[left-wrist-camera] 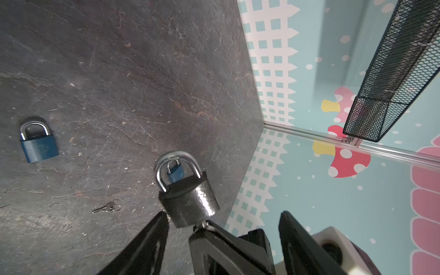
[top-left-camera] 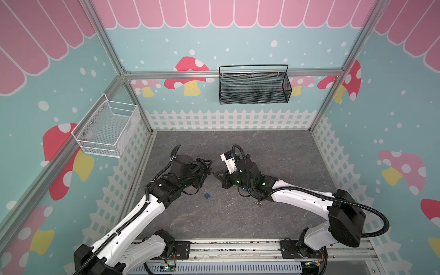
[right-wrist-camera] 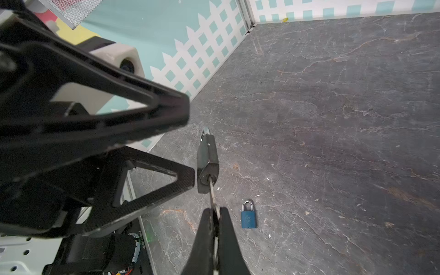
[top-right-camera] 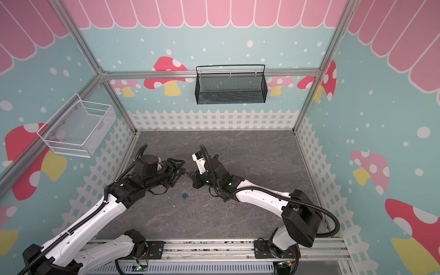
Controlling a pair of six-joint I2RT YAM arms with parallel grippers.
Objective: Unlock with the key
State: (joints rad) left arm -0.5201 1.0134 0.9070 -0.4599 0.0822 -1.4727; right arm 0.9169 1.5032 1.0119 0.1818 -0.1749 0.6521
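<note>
Right hand clenches the key between its tips, the blade seated in the keyhole of the dark padlock, which hangs off the key, clear of the grey surface. Left hand is released, its fingers spread on either side of that padlock, one tip just beside its body. A blue padlock lies flat on the surface nearby.

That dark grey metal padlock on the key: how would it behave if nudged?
The dark grey metal padlock looks solid, so probably heavy for its size. Only the thin key in the shut right gripper carries it, so it would likely pivot or sag. The open left gripper appears not to clamp it.
</note>
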